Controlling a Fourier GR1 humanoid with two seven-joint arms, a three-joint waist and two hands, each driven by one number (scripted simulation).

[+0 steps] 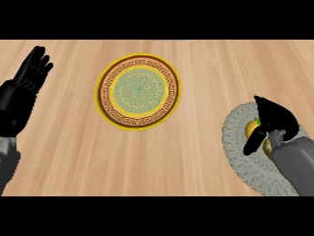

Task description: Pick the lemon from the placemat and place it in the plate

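A round plate (138, 91) with a yellow rim, a dark brown patterned band and a green centre lies on the wooden counter, left of middle and nothing on it. At the right, a grey woven placemat (239, 147) holds the yellow lemon (252, 129), mostly hidden under my right hand (276, 119). That hand's fingers and thumb are spread open over the lemon, which still rests on the mat. My left hand (27, 78) rests open at the left edge, fingers up.
Bare wooden counter (186, 152) runs between the plate and the placemat and along the far side. My right forearm (303, 166) covers the placemat's near right part.
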